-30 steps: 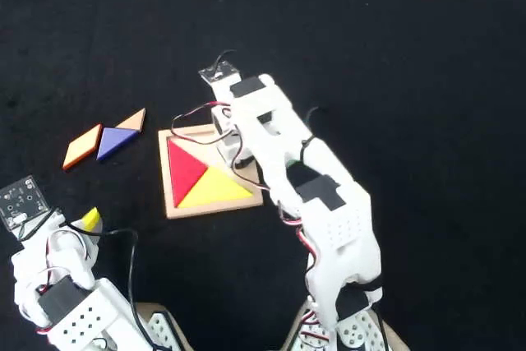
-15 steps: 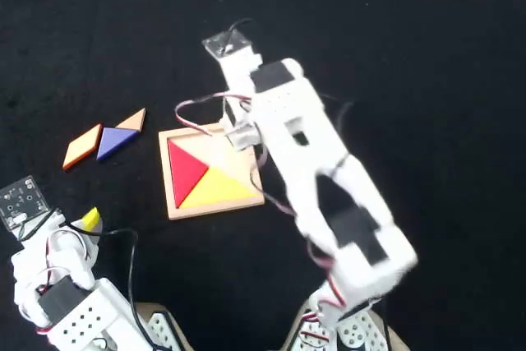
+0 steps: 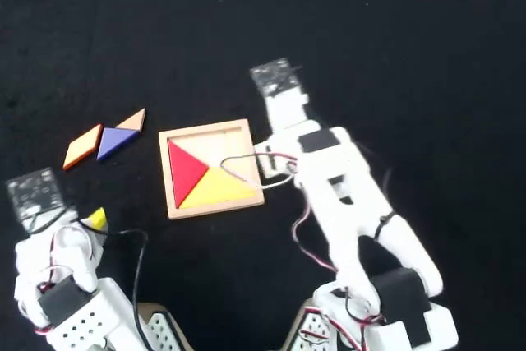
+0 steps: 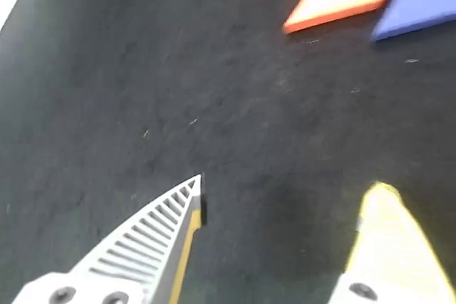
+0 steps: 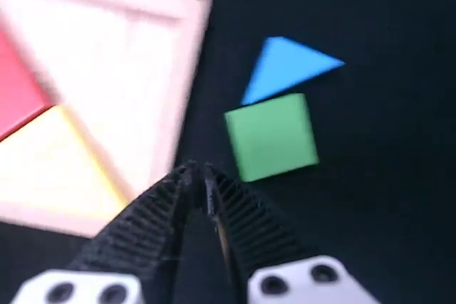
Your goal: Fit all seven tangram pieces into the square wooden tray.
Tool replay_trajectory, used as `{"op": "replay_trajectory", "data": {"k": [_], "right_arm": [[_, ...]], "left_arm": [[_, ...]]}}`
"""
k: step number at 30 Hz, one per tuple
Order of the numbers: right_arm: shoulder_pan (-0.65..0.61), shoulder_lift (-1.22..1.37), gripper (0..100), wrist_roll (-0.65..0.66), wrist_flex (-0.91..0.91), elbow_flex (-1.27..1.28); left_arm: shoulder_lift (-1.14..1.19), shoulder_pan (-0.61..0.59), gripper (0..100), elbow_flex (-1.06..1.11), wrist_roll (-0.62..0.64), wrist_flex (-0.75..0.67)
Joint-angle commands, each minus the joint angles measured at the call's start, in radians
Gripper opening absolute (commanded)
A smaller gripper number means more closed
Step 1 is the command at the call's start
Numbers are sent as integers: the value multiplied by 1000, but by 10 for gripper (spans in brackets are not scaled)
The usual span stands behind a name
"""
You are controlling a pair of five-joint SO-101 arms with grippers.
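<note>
Two triangles, red [image 3: 185, 168] and yellow [image 3: 215, 189], lie in the square wooden tray [image 3: 205, 129] left of centre in the high view. On the black surface [image 3: 427, 80] to its left, an orange piece [image 3: 82, 145], a blue triangle [image 3: 115, 141] and a tan triangle [image 3: 131, 119] sit in a touching row. Right tool [image 5: 198, 174]: jaws pressed together, holding nothing, over the tray's rim, with a green square [image 5: 272, 135] and a light-blue triangle [image 5: 288, 67] just beside the tray; left tool [image 4: 288, 194]: jaws spread apart and empty, over bare surface at the lower left.
</note>
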Motion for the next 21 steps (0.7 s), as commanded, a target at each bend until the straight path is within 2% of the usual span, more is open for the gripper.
{"op": "replay_trajectory", "data": {"k": [1,7,10,18,21], "right_arm": [[55,-48,11,-57,-23,4],[52,-48,11,-68,-57,36],[52,-48,11,-66,-137,79],[51,-48,11,-66,-181,113],[51,-47,12,-66,-183,114]], "left_arm": [[0,108,252,-64,-81,-74],[12,127,200,-240,23,-114],[106,127,200,-378,20,-100],[704,127,200,-768,-61,-94],[961,162,200,-954,-152,-8]]}}
